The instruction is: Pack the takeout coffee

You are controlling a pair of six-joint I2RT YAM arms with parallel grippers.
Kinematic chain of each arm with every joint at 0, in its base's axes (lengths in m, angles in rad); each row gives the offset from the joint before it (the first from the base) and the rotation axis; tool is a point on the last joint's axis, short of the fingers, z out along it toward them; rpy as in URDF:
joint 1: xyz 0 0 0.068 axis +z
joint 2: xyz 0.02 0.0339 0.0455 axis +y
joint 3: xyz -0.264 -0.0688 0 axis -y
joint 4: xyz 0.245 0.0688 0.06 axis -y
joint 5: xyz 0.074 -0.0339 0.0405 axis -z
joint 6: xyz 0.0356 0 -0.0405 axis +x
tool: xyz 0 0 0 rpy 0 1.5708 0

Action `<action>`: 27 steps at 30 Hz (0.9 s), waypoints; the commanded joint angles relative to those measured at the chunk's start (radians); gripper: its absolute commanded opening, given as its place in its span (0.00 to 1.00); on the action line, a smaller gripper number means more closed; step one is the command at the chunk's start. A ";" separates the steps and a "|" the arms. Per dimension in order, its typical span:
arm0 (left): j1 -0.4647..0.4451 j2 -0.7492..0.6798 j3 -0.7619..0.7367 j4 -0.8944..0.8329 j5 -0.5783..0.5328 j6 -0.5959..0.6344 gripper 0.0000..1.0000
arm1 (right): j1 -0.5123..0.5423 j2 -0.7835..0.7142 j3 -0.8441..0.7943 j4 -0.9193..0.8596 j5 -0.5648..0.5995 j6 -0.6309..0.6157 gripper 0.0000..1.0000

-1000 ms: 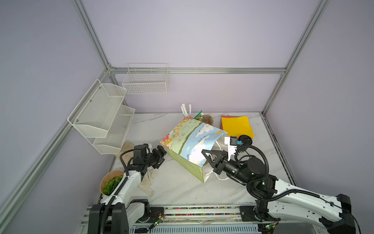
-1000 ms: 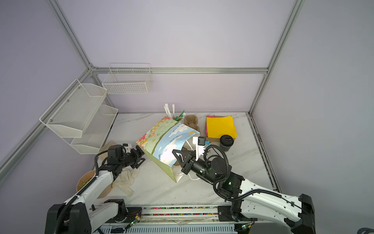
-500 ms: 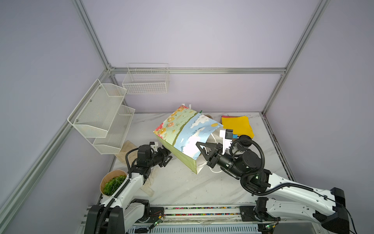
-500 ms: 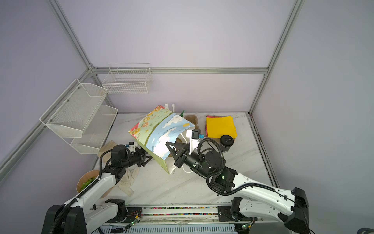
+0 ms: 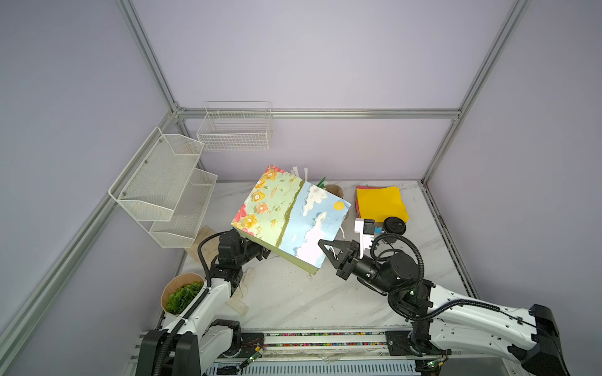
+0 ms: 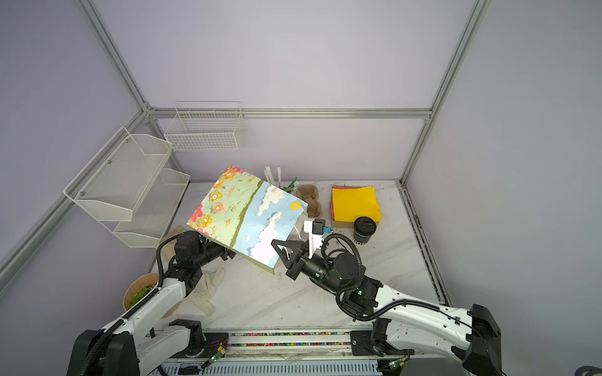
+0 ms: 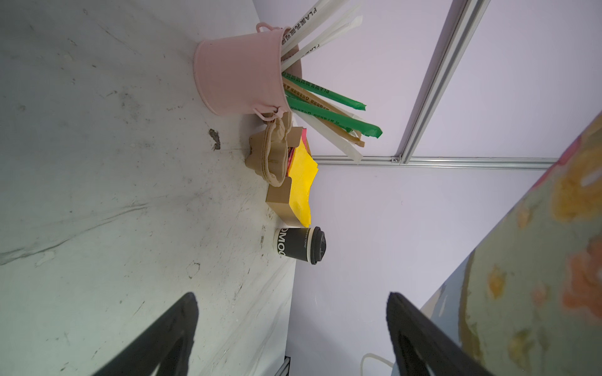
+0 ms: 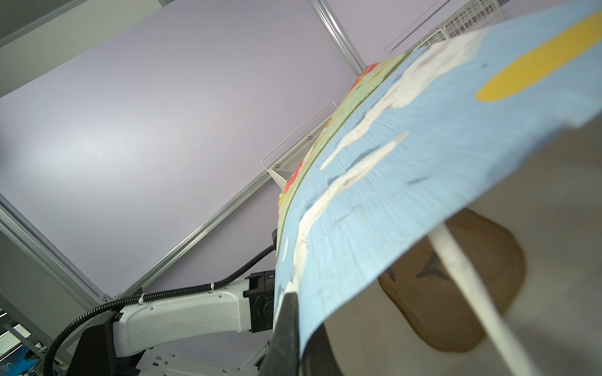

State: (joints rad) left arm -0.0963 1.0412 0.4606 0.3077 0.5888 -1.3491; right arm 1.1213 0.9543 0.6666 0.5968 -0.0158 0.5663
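Nearest you: one bowl of greens [image 5: 180, 293] at the front left of the table [image 5: 293, 299]. Two grippers next. The left gripper [image 7: 291, 296] is spread wide, nothing between its fingers, just beside the one painted paper bag [image 5: 290, 216]; the right gripper [image 5: 325, 249] is pinched together on that bag's rim, holding it tilted.

One takeout coffee cup [image 5: 394, 226], lid [image 7: 321, 245] on, stands upright on the table to the right, apart from the bag and just beside one stack of yellow napkins [image 5: 379, 201].

Farthest back: one pulp cup carrier [image 6: 311, 198] and one pink bucket [image 7: 239, 71] of straws.

Wht arms [image 5: 208, 302], blk joints [image 5: 402, 270], ribbed cables [image 8: 182, 289].
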 commanded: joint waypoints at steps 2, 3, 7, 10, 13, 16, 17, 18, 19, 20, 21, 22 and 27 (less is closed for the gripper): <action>0.009 -0.026 0.063 0.080 -0.005 0.009 0.90 | -0.010 -0.026 -0.057 0.059 0.013 0.005 0.00; 0.010 -0.034 0.081 0.069 -0.004 0.025 0.90 | -0.013 -0.029 -0.071 0.061 0.018 0.004 0.00; 0.013 -0.076 0.176 -0.081 -0.005 0.107 0.90 | -0.037 -0.053 -0.127 0.088 0.030 0.010 0.00; 0.014 -0.114 0.221 -0.175 -0.022 0.164 0.90 | -0.057 -0.057 -0.161 0.105 0.033 0.019 0.00; 0.015 -0.140 0.225 -0.173 -0.028 0.171 0.90 | -0.075 -0.038 -0.195 0.151 0.013 0.021 0.00; 0.015 -0.151 0.240 -0.162 -0.026 0.180 0.90 | -0.092 -0.003 -0.224 0.216 -0.026 0.017 0.00; 0.015 -0.152 0.242 -0.152 -0.024 0.177 0.90 | -0.095 0.012 -0.229 0.237 -0.043 0.014 0.00; 0.015 -0.153 0.247 -0.143 -0.021 0.175 0.90 | -0.099 0.031 -0.231 0.254 -0.063 0.008 0.00; 0.015 -0.152 0.253 -0.139 -0.019 0.174 0.90 | -0.100 0.051 -0.232 0.268 -0.080 0.001 0.00; 0.015 -0.153 0.258 -0.132 -0.017 0.175 0.90 | -0.104 0.065 -0.236 0.288 -0.096 -0.005 0.00; 0.015 -0.155 0.269 -0.130 -0.014 0.175 0.90 | -0.106 0.081 -0.240 0.307 -0.111 -0.014 0.00; 0.015 -0.156 0.279 -0.129 -0.012 0.179 0.90 | -0.108 0.095 -0.244 0.326 -0.117 -0.021 0.00; 0.015 -0.175 0.344 -0.178 -0.022 0.243 0.90 | -0.128 0.140 -0.256 0.404 -0.165 -0.034 0.00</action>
State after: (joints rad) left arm -0.0834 0.9005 0.6670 0.1154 0.5560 -1.1751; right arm 0.9974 1.0786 0.4194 0.9176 -0.0948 0.5613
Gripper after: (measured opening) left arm 0.899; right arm 0.052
